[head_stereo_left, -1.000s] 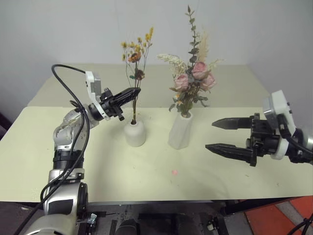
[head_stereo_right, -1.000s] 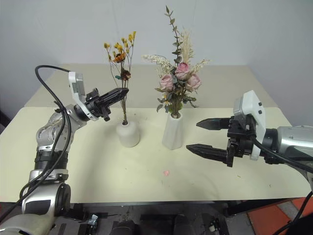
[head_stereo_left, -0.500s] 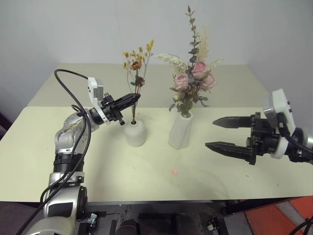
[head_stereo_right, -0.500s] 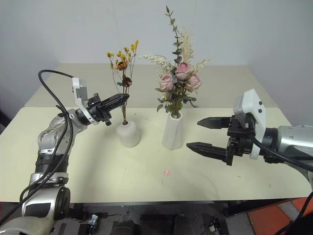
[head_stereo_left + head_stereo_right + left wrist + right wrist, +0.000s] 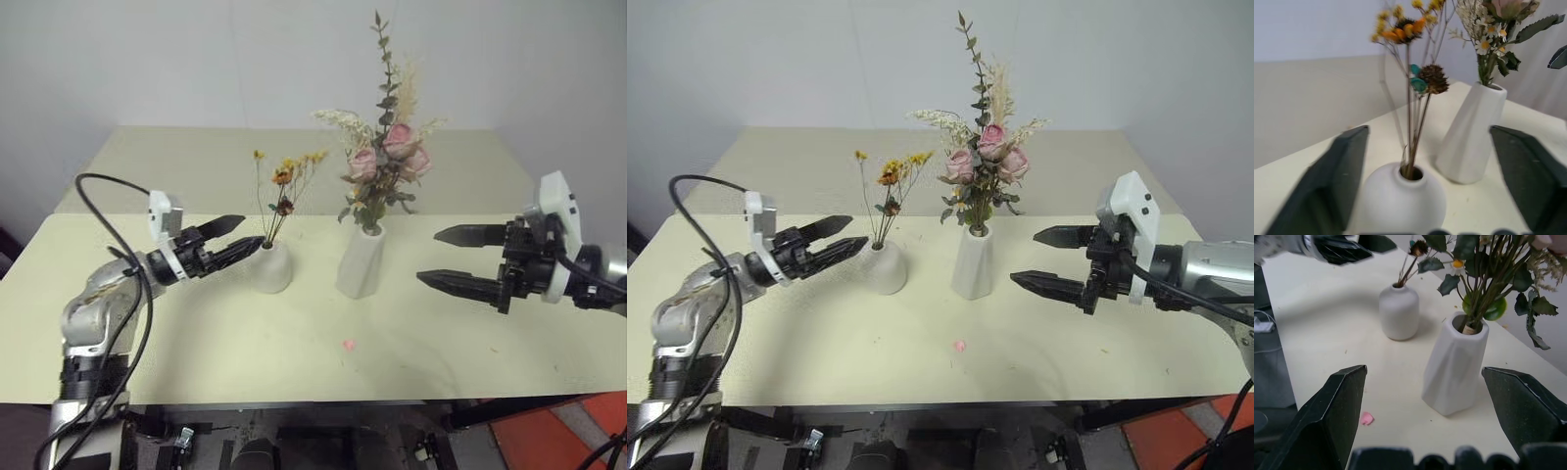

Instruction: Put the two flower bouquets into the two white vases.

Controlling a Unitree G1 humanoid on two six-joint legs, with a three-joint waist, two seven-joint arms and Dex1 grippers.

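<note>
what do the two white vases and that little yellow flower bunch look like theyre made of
Short squat white dome-shaped vase: likely matte ceramic or plaster; smooth and even with no gloss.
Tall tapered white vase: the same chalky matte look, with flat faceted sides; ceramic or resin, hard to tell.
Small thin bunch of yellow-orange flowers on brown stems: looks dried or artificial; stiff wiry stems and a brown seed-like head.

Short squat white dome vase [image 5: 271, 266] & tall tapered white vase [image 5: 361, 260] stand near each other mid cream table [image 5: 235, 343]; narrow gap btwn; front strip bare except small pink petal [image 5: 348, 345].

Pink petal [image 5: 349, 345] on cream table [image 5: 196, 333]
</note>
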